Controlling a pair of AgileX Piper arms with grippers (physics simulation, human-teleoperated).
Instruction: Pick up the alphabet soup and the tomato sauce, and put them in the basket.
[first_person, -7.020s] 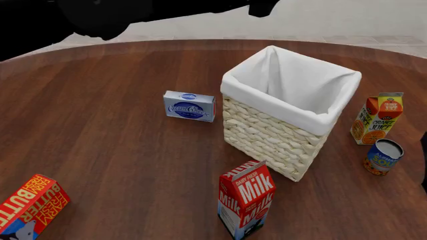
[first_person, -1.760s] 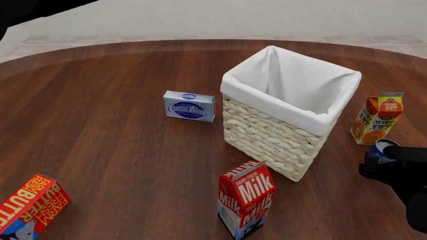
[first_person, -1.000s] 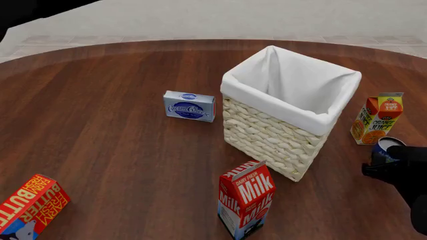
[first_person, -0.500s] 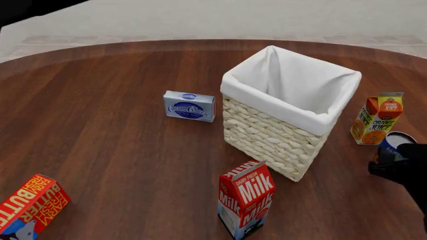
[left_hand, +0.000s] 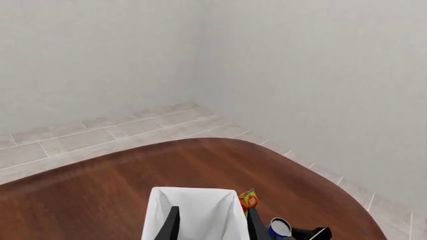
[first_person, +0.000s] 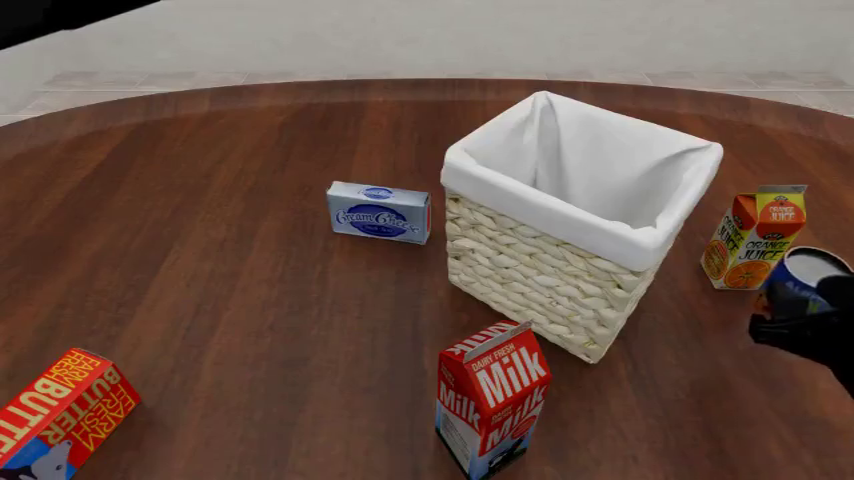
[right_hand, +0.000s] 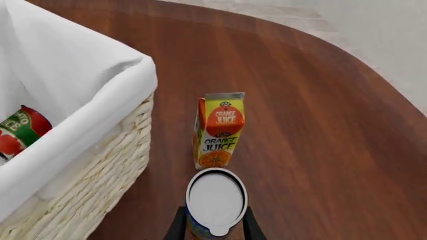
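An orange juice carton stands just beside the basket on the tabletop; a milk carton, cream cheese box and butter box lie around. The right jaws are clamped on the alphabet soup, near the juice. The tomato sauce lies inside the basket. The left jaws hang apart, high above.

The right gripper hid the lower body of the alphabet soup in the front view, and the frame edge at 3 o'clock cut both. The tomato sauce showed only partly (inside the basket), cropped at 9 o'clock.
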